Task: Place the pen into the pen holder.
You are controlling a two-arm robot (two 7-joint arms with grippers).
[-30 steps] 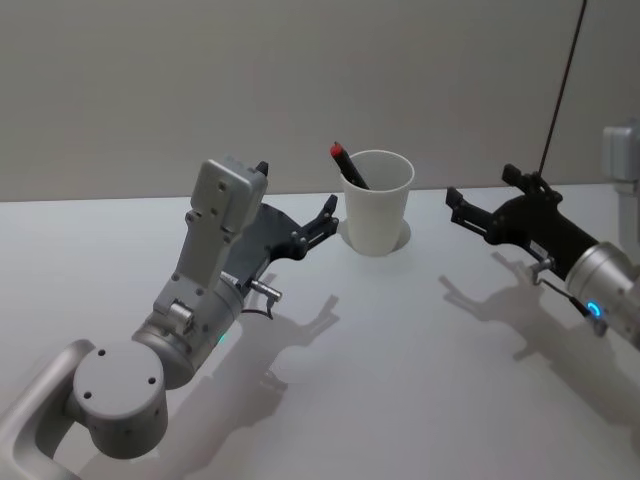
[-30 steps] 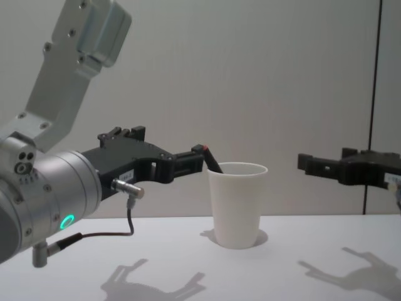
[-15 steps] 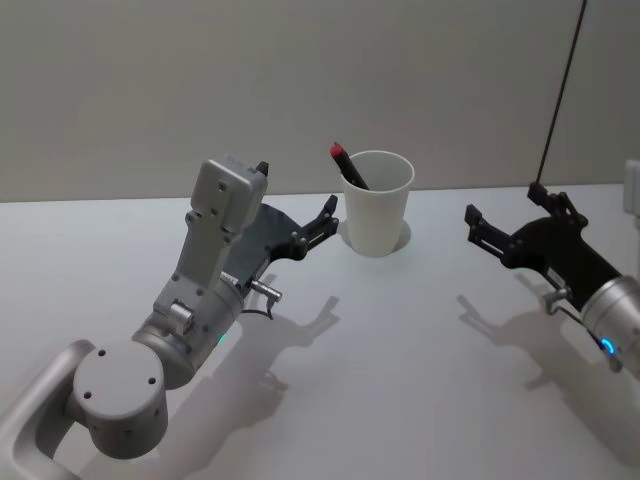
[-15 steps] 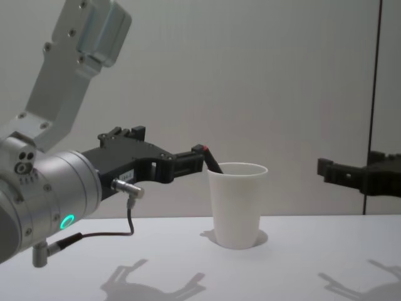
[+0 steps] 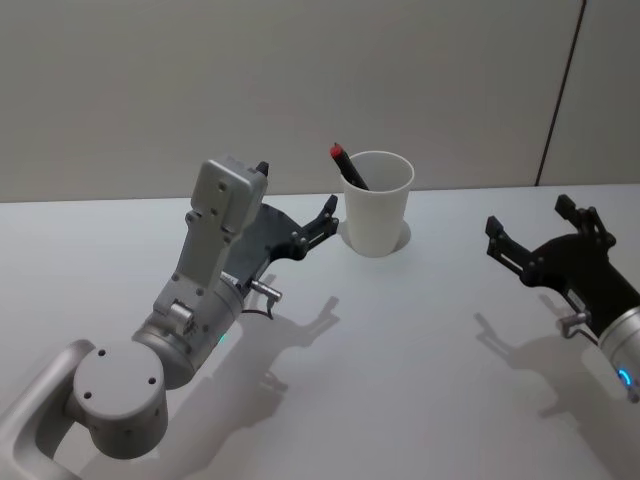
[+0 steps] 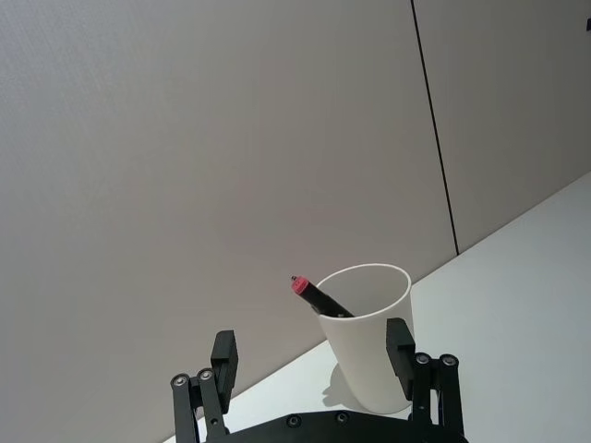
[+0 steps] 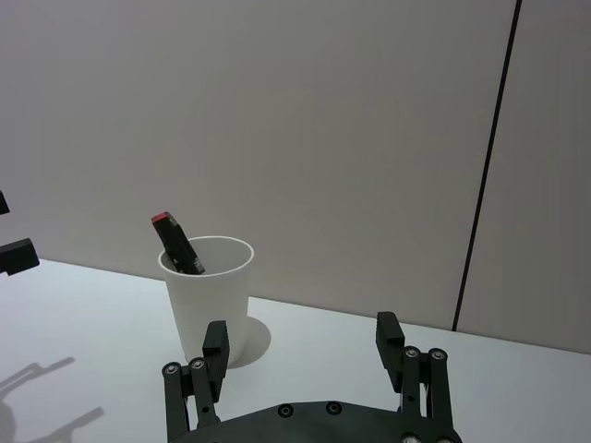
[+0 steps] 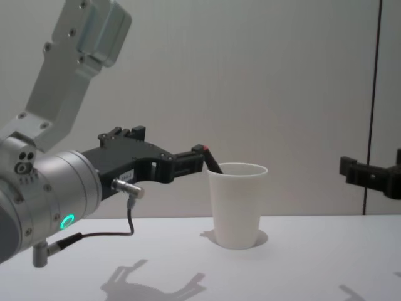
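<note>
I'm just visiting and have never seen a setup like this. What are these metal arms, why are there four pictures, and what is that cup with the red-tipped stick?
You are looking at one robot with two arms, photographed at the same moment by four cameras: one on its head looking down, one on its chest looking across the table, and one on each wrist. Each arm ends in a black two-fingered gripper. The left gripper hangs open beside the cup; the right gripper is open too, farther off to the side. Neither holds anything. On the white table stands a white paper cup used as a pen holder. The pen, black with a red end, already leans inside it, its top poking above the rim.
</note>
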